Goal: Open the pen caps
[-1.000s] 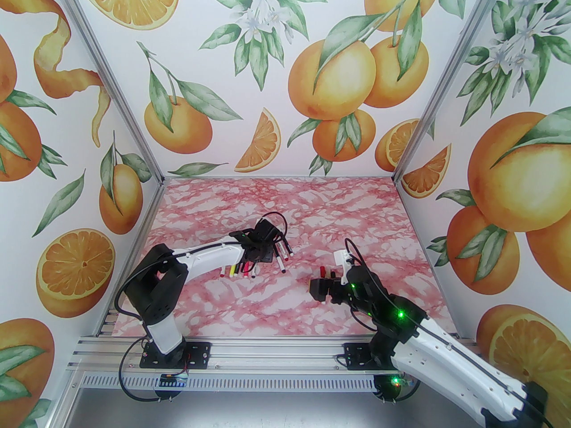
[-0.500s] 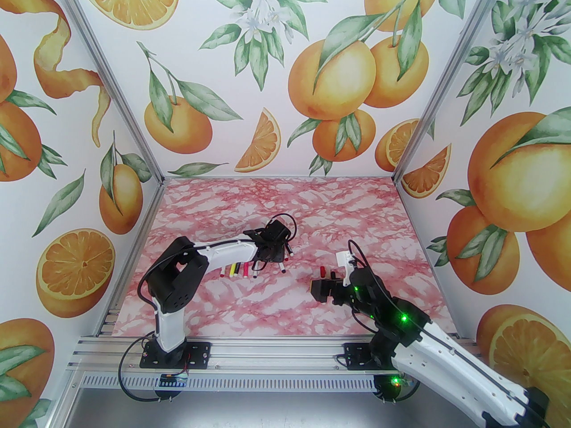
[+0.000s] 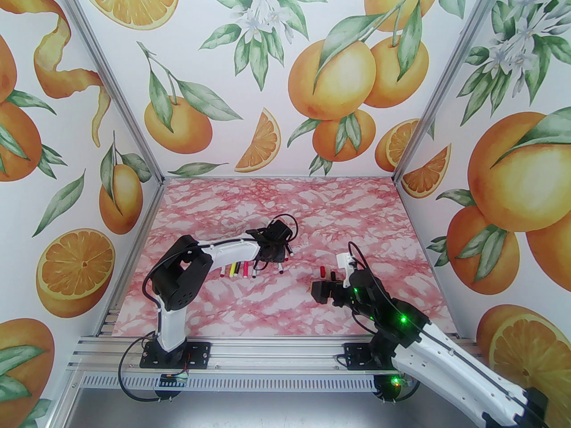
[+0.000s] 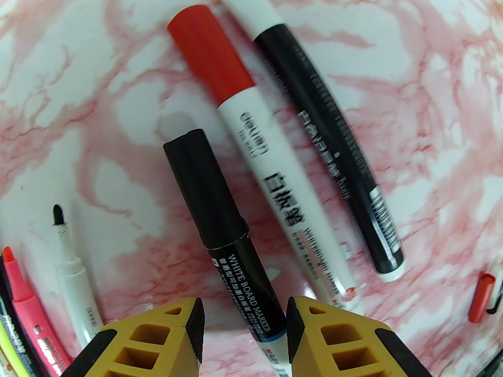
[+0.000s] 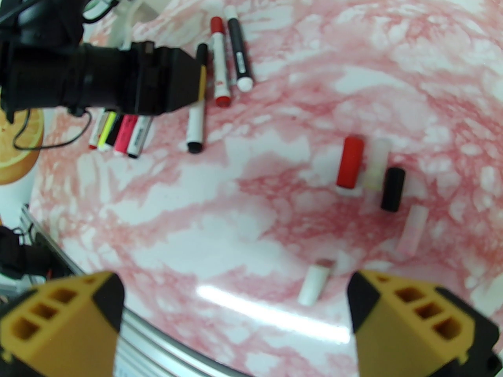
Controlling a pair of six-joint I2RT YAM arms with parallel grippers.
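Note:
Three capped pens lie side by side on the marble table in the left wrist view: a black marker with a black pen cap point(image 4: 204, 194), a white marker with a red cap point(image 4: 212, 53), and a black pen with a white cap point(image 4: 247, 2). My left gripper point(image 4: 245, 316) is open and straddles the black marker's barrel, with a gap at the left pad point(image 4: 196, 320). Loose red point(image 5: 349, 163), black point(image 5: 393, 189) and white point(image 5: 314, 285) caps lie ahead of my right gripper point(image 5: 235, 308), which is wide open and holds nothing.
Uncapped pens lie left of the marker: a white one with a black tip point(image 4: 65, 249) and a pink highlighter point(image 4: 23, 301). Two clear caps point(image 5: 377, 163) point(image 5: 412, 230) lie among the loose ones. The table's front rail point(image 3: 267, 350) runs close behind my right gripper.
The left arm has reached a little further right, carrying its gripper along the row of pens. The right arm has hardly moved.

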